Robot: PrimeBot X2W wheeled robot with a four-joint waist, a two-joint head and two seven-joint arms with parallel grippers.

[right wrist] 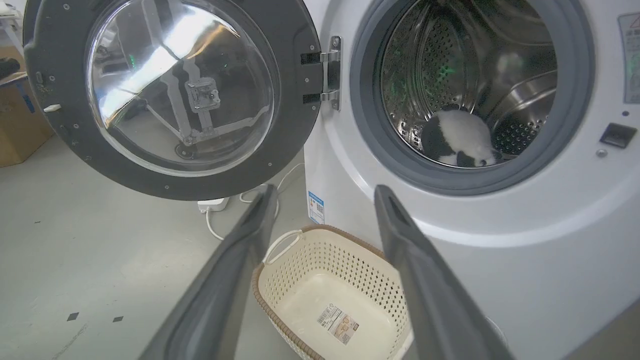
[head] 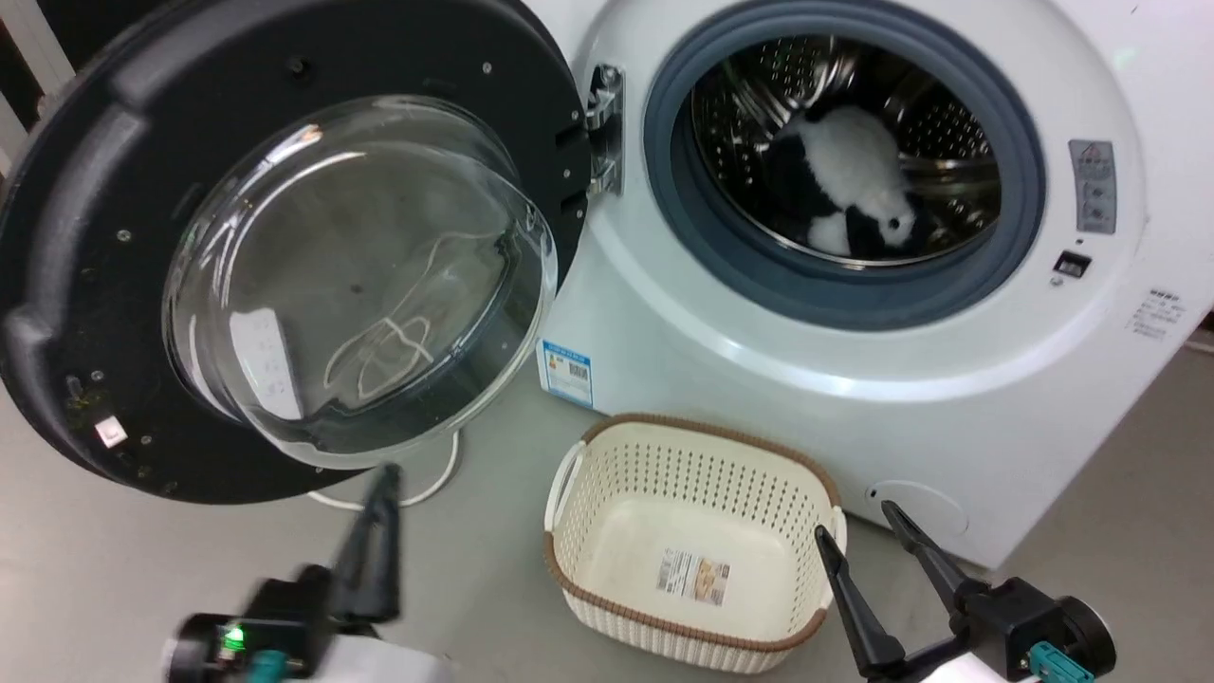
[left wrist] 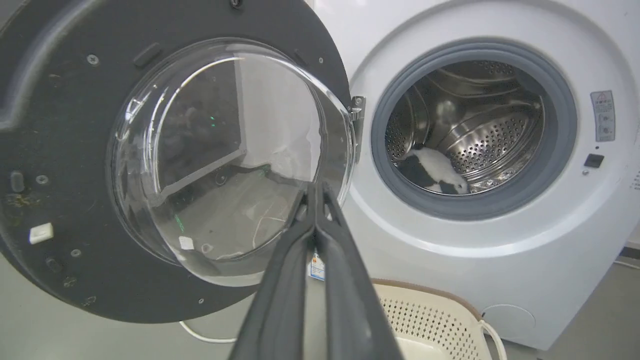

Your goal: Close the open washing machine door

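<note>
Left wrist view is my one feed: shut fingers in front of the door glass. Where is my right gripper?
Observer: The right gripper is open and holds nothing. It is low in front of the washing machine, at the right end of the basket.
Operator: Anything in that basket?
Observer: Just a label on its floor.
Operator: Is my left gripper touching the door?
Observer: In the head view the left gripper has its tip at the lower edge of the washing machine door. I cannot tell whether they touch.
</note>
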